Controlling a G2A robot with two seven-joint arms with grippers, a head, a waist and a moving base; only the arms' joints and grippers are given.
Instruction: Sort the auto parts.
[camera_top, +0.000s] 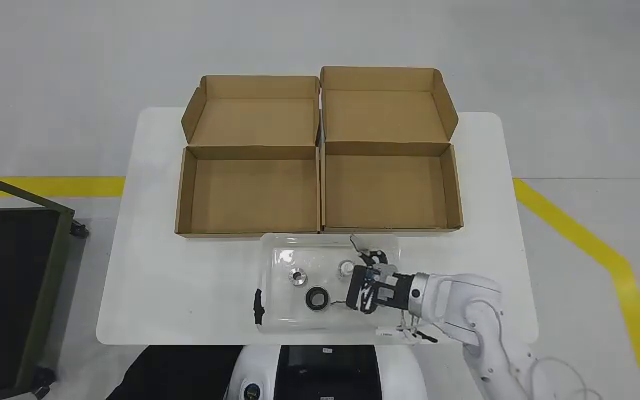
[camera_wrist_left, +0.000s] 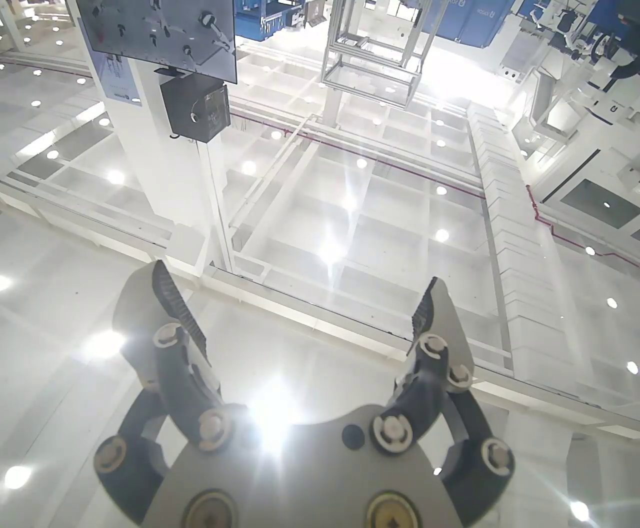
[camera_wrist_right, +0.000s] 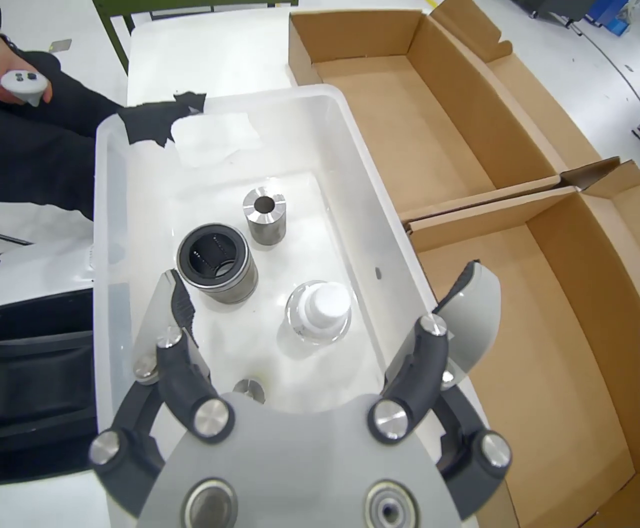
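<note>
Our right gripper (camera_wrist_right: 322, 280) hung spread and empty over the clear bin (camera_wrist_right: 350, 130) on the table (camera_top: 150, 250) — the white-capped part (camera_wrist_right: 320, 312) stood inside, right beneath. We judged a pick was in hand; next, lower, close on it, carry it to a cardboard box (camera_wrist_right: 435, 125).

Clr glossy plastic bin (camera_wrist_right: 320, 95), matt cardboard boxes (camera_wrist_right: 400, 130), machined metal bushing (camera_wrist_right: 265, 216)

Bin (camera_wrist_right: 370, 170): clear plastic, at table's near edge
Bearing (camera_wrist_right: 217, 265): dark steel cylinder, black bore, upright, mid-bin
Bushing (camera_wrist_right: 265, 215): small steel cylinder, upright, far-left of bearing
Capped part (camera_wrist_right: 320, 312): clear base, white cap, right of bushing
Boxes (camera_top: 248, 190): two, open cardboard, beyond bin
</note>
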